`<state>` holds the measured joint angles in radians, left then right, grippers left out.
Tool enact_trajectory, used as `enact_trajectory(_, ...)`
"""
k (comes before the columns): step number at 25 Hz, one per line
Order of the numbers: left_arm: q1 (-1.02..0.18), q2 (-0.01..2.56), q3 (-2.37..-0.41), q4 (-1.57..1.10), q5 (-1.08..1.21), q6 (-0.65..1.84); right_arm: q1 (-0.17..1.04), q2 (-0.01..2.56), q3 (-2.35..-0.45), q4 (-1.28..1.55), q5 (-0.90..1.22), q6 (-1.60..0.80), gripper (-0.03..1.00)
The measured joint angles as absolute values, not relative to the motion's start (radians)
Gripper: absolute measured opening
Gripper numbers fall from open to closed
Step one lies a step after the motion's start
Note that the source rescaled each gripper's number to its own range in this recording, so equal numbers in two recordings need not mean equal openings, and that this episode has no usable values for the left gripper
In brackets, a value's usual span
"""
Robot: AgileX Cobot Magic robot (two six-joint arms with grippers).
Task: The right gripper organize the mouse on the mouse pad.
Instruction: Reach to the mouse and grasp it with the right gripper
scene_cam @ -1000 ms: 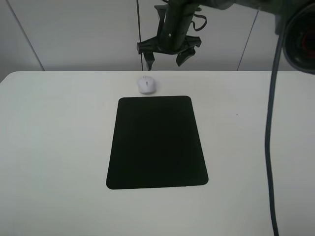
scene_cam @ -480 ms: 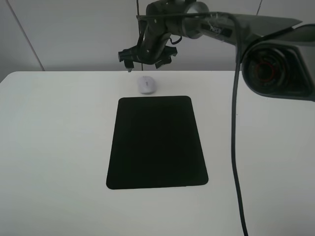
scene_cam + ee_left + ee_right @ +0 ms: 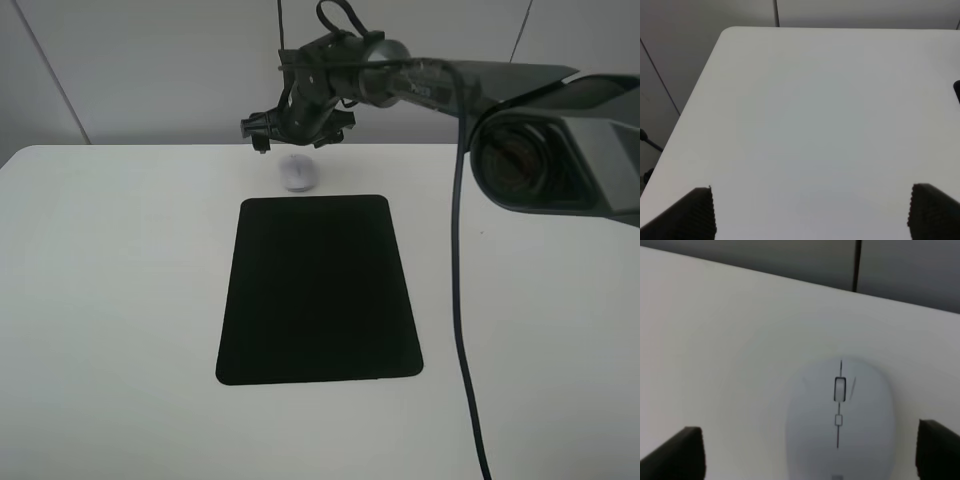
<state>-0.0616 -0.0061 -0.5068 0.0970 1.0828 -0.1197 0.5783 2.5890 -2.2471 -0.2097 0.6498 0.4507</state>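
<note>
Mouse (image 3: 298,173): white, oval, lying on the bare worktop (image 3: 100,300) near its far edge, just beyond the far edge of the pad (image 3: 320,290) and towards the pad's far-left corner; not on the pad. High view: pad black, flat, unoccupied, at mid-worktop. Right gripper (image 3: 297,135) hangs directly above the mouse with its prongs splayed wide, holding nothing and not touching it. Left wrist view: left gripper (image 3: 815,215) spread apart, empty, over plain worktop near the left edge, well away from the work. Right wrist view: mouse (image 3: 840,420) seen from above, scroll wheel pointing to the far edge, lying between the two dark fingers (image 3: 687,452) but somewhat nearer one of them than the other. Step in hand, as judged: descent for the grasp. Handling notes: centre the claw over the body first, so both sides meet it together and do not nudge it sideways; come down straight; close on the flanks, below the buttons, since the smooth rounded shell may slip upward out of a high pinch; lift clear of the pad's edge before carrying it towards the near side; set it down mid-pad.
</note>
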Motion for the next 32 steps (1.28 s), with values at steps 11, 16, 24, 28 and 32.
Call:
enact_trajectory(11, -0.062, -0.006, -0.507, 0.097, 1.083, -0.12, 0.576, 2.64, -2.249, -0.323, 0.608, 0.535, 1.0)
enact_trajectory(16, -0.062, -0.006, -0.507, 0.097, 1.083, -0.12, 0.576, 2.654, -2.249, -0.309, 0.577, 0.552, 1.0)
enact_trajectory(24, -0.062, -0.006, -0.507, 0.097, 1.083, -0.12, 0.576, 2.676, -2.249, -0.312, 0.574, 0.555, 1.0)
enact_trajectory(28, -0.062, -0.006, -0.507, 0.097, 1.083, -0.12, 0.576, 2.677, -2.249, -0.315, 0.575, 0.555, 1.0)
enact_trajectory(32, -0.062, -0.006, -0.507, 0.097, 1.083, -0.12, 0.576, 2.679, -2.249, -0.318, 0.575, 0.555, 1.0)
